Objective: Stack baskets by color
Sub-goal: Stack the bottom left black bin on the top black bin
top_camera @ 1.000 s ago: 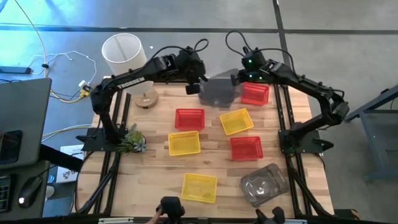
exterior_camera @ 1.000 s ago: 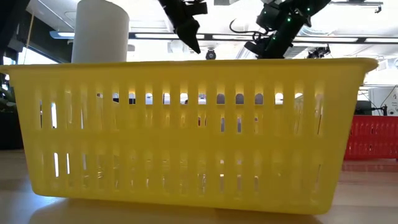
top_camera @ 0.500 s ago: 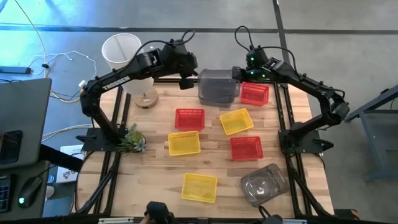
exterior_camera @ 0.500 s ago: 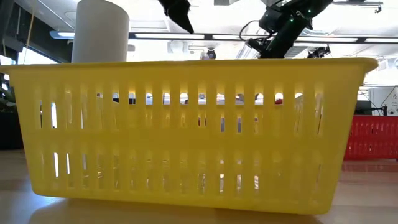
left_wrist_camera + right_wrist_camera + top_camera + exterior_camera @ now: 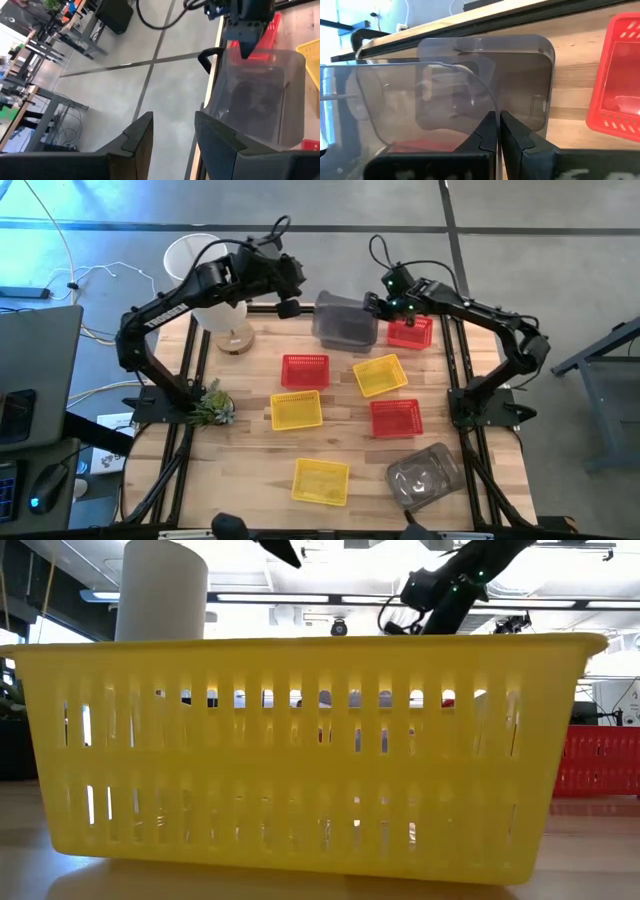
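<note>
A smoky grey basket hangs tilted over the table's far edge, with my right gripper shut on its right side. My left gripper stands open and raised to the left of the basket, touching nothing; its own view shows its gripper with the grey basket beyond. A red basket sits just right of the grey one. More red, yellow and grey baskets lie across the table. My right gripper pinches the grey basket's thin wall at its rim between its two fingers, on the basket's right side. The fingers slant down from the table's far right. The basket is tipped; whether its lower edge rests on the table I cannot tell.
A red basket and a yellow one lie mid-table, with yellow and red nearer. Yellow and grey sit by the near edge. A white lamp and a plant stand left.
My left gripper has risen and drawn back toward the table's far left corner, away from the grey basket. My right gripper has rolled at the wrist and sunk a little. The grey basket has tipped and shifted slightly toward the left.
</note>
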You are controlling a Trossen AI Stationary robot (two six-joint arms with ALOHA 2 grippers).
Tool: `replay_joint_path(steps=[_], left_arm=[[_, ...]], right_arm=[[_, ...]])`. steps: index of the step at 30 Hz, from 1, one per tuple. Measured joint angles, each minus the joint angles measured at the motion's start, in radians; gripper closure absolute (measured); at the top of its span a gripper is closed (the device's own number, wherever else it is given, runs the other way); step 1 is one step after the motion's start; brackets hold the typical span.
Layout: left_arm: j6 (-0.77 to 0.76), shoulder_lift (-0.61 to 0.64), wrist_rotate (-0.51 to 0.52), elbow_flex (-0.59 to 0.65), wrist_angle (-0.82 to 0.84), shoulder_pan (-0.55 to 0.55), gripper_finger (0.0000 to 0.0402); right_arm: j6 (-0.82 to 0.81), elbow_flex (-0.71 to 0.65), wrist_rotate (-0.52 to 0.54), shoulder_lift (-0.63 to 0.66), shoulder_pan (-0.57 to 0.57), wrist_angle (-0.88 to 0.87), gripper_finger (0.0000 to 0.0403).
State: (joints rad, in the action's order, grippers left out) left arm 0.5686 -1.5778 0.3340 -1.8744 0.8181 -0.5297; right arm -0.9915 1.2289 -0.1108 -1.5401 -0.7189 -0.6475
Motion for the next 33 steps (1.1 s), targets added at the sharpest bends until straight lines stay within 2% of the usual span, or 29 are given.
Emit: replay_joint_path(steps=[8, 20, 33], left_arm=[[0.003, 0.007, 0.002, 0.000, 0.001, 0.000, 0.0271], [0.003, 0.007, 0.001, 0.000, 0.001, 0.000, 0.0271], [0.003, 0.007, -0.001, 0.000, 0.007, 0.000, 0.0271]], right_arm=[[-0.022, 0.000, 0.035, -0.013, -0.008, -0.005, 0.0403], [0.000, 0.000, 0.108, -0.010, -0.034, -0.104, 0.0403], [0.031, 0.000, 0.122, -0.013, -0.034, -0.105, 0.0402]])
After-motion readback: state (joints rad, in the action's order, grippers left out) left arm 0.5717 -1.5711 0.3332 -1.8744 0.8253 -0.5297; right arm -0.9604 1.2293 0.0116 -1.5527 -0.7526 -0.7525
